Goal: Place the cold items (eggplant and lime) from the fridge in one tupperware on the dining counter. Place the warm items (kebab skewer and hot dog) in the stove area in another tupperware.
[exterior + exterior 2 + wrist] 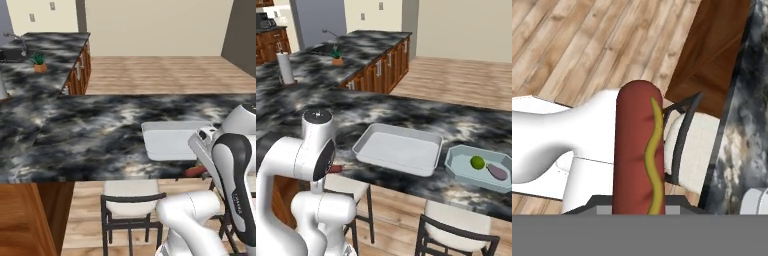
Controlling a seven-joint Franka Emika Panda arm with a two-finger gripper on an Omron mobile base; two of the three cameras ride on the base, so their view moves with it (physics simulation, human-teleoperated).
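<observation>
Hot dog point(638, 150) sits clenched in the hand point(639, 207), lying level, yellow mustard line facing out. Arm folded low at the near edge of the marbled bench point(406, 112), hand above its top. Lime point(477, 162) and eggplant point(497, 172) lie in the right tupperware point(456, 167); grey tray point(371, 137) beside it

A small potted plant point(336, 54) is sitting on the far worktop beside a sink point(320, 48) with a curved faucet point(331, 34). A white paper towel roll point(285, 68) is standing upright further left on that worktop. Two cream-cushioned stools point(463, 224) with dark metal frames are sitting on the pale wood plank floor point(456, 80). Beige walls point(155, 25) are closing off the room, carrying small outlet plates point(32, 17).
</observation>
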